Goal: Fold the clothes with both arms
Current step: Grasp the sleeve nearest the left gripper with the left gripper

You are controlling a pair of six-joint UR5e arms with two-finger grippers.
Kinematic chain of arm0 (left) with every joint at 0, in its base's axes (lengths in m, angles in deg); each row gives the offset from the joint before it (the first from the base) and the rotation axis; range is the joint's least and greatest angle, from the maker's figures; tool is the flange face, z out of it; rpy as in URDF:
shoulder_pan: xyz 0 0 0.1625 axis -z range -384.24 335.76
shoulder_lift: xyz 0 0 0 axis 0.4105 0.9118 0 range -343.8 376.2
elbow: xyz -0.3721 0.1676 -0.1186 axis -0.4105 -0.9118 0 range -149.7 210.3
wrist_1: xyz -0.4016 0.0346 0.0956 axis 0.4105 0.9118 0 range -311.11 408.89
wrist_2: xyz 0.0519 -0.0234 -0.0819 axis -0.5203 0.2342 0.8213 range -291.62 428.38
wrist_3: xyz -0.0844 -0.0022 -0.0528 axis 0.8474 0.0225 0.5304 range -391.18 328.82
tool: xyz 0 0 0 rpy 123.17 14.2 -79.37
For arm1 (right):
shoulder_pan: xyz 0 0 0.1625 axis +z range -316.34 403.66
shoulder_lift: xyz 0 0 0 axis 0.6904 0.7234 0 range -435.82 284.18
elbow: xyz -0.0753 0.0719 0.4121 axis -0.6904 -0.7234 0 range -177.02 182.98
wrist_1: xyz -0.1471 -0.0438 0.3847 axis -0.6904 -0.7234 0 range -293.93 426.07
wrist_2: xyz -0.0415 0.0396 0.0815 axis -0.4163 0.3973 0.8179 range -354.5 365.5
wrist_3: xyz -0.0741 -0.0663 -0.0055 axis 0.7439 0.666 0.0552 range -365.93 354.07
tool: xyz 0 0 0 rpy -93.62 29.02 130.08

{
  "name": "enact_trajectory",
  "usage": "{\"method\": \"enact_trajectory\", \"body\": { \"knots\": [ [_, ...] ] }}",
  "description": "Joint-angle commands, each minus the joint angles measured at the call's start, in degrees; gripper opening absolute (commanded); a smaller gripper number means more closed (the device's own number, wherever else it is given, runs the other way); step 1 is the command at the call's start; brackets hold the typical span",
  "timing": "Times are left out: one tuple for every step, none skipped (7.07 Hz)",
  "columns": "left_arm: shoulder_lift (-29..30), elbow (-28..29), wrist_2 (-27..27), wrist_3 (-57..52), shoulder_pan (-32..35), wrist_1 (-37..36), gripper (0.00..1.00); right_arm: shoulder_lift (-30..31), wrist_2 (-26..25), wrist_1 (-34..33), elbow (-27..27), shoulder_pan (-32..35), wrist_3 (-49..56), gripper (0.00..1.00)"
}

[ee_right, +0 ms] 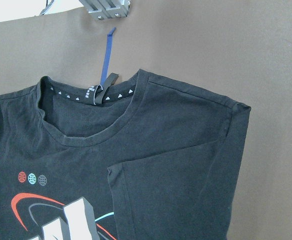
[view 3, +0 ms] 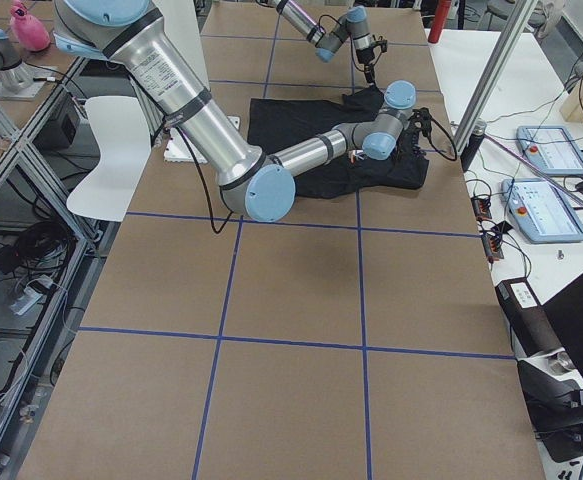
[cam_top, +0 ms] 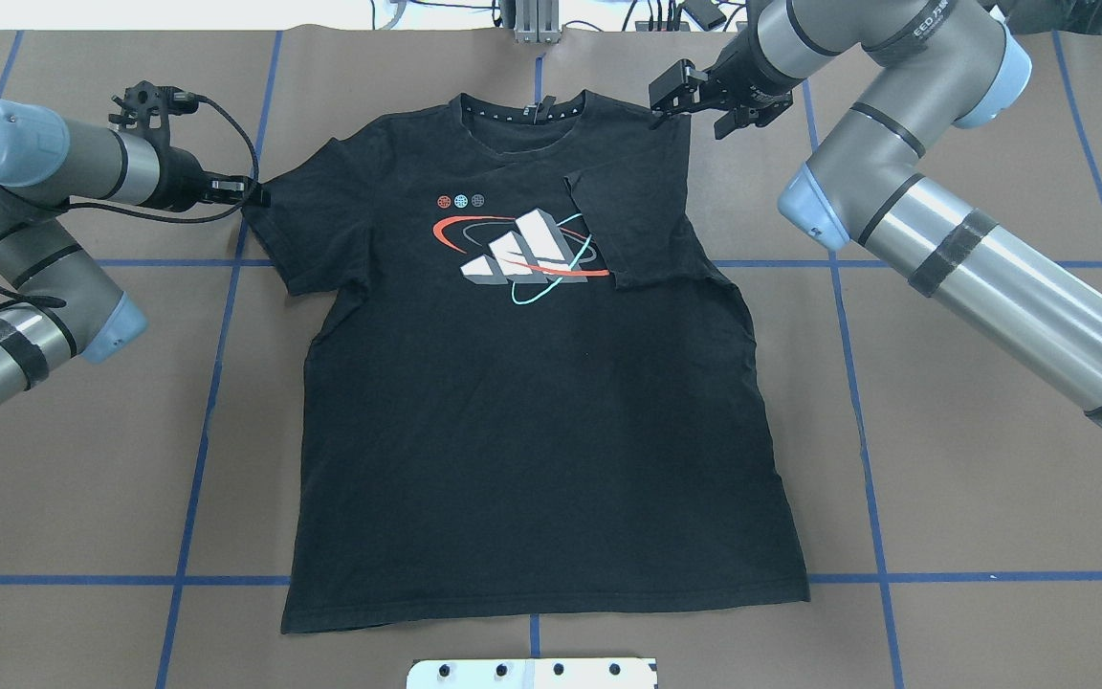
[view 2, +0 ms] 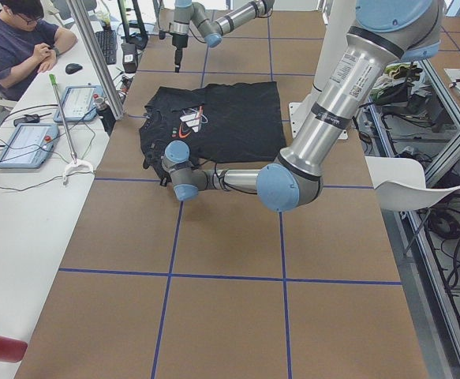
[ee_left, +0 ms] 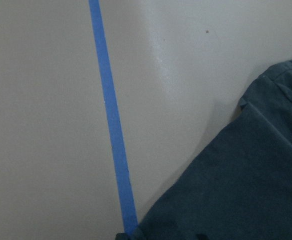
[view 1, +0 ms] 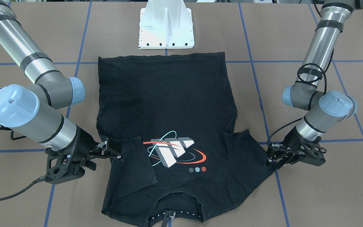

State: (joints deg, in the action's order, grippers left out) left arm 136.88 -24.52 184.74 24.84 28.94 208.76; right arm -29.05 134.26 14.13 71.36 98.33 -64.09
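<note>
The black T-shirt (cam_top: 532, 431) lies flat on the brown table, logo (cam_top: 522, 249) up and collar toward the far edge in the overhead view. One sleeve (cam_top: 632, 230) is folded inward over the chest, partly covering the logo (view 1: 172, 151). My right gripper (cam_top: 699, 100) hovers open above that shoulder, holding nothing; the right wrist view looks down on the collar and folded sleeve (ee_right: 171, 200). My left gripper (view 1: 270, 158) sits low on the table, its tips closing on the edge of the other sleeve (view 1: 250, 151), which is spread out flat. The left wrist view shows only sleeve cloth (ee_left: 236, 190) and table.
The white pedestal base (view 1: 166, 28) stands just beyond the shirt's hem. Blue tape lines (cam_top: 216, 383) cross the table. A person (view 2: 20, 43) sits at a side table with tablets (view 2: 24, 142), and a white chair (view 2: 411, 189) stands beside the robot.
</note>
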Motion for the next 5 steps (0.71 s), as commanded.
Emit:
{"method": "enact_trajectory", "body": {
  "knots": [
    [-0.1, -0.4, 0.0, 0.7, 0.1, 0.0, 0.00, 0.0, 0.0, 0.0, 0.0, 0.0, 0.1, 1.00],
    [0.1, -0.5, 0.2, 1.3, 0.2, -0.1, 0.00, 0.0, 0.0, 0.0, 0.0, 0.0, 0.1, 1.00],
    [0.4, -1.2, 0.4, 3.6, 0.2, -0.3, 0.00, 0.1, 0.0, 0.0, 0.0, 0.0, 0.1, 1.00],
    [1.1, -3.2, 0.6, 5.9, 0.2, -1.9, 0.00, 0.2, 0.0, 0.1, 0.0, 0.0, 0.1, 1.00],
    [2.4, -4.8, 0.6, 9.8, 0.1, -4.3, 0.00, 0.2, 0.0, 0.1, 0.0, 0.0, 0.1, 1.00]
  ]
}}
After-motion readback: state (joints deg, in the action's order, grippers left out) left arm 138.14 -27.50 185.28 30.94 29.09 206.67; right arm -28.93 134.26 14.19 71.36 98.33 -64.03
